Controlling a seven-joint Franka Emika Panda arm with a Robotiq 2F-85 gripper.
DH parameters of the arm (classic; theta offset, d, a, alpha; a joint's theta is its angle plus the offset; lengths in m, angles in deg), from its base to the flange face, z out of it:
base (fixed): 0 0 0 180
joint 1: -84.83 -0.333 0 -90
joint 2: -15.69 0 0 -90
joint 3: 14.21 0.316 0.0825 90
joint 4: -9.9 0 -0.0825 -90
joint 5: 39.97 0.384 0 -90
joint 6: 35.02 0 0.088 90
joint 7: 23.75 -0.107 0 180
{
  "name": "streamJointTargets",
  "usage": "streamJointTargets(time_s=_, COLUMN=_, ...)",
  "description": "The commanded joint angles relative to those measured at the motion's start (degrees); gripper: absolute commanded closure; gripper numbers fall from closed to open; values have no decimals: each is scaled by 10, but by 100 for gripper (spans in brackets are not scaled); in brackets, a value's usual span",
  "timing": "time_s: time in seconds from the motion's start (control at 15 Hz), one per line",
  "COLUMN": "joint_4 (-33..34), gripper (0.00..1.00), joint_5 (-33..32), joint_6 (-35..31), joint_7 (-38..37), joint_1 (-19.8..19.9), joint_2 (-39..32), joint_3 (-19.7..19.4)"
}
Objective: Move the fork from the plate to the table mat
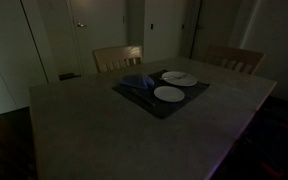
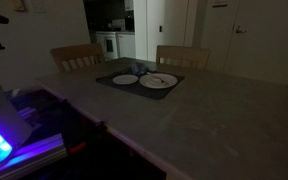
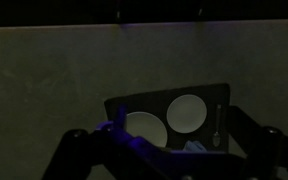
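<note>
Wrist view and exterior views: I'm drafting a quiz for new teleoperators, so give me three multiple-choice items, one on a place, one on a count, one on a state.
1. Where do the white plates lie?
A) on the bare table
B) on a chair
C) on the dark mat

2. How many white plates are there?
A) one
B) two
C) four

3. The pincer is
A) open
B) shut on a fork
C) shut on a plate

Answers:
1 C, both plates rest inside the mat's edges.
2 B, both exterior views show two.
3 A, its jaws stand wide apart in the wrist view.
</note>
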Motion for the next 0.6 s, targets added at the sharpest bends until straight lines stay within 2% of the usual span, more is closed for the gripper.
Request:
streamJointTargets(time_s=0.0, joint_4=25, gripper=0, joint_5=-1, joint_6=-11, joint_7=23, joint_1=-3, joint_2=-53, joint_3=-3)
streamJointTargets(time_s=0.53, joint_4=39, gripper=0, joint_5=0, joint_6=-53, joint_7=40, joint_1=1, joint_2=-126, joint_3=-3)
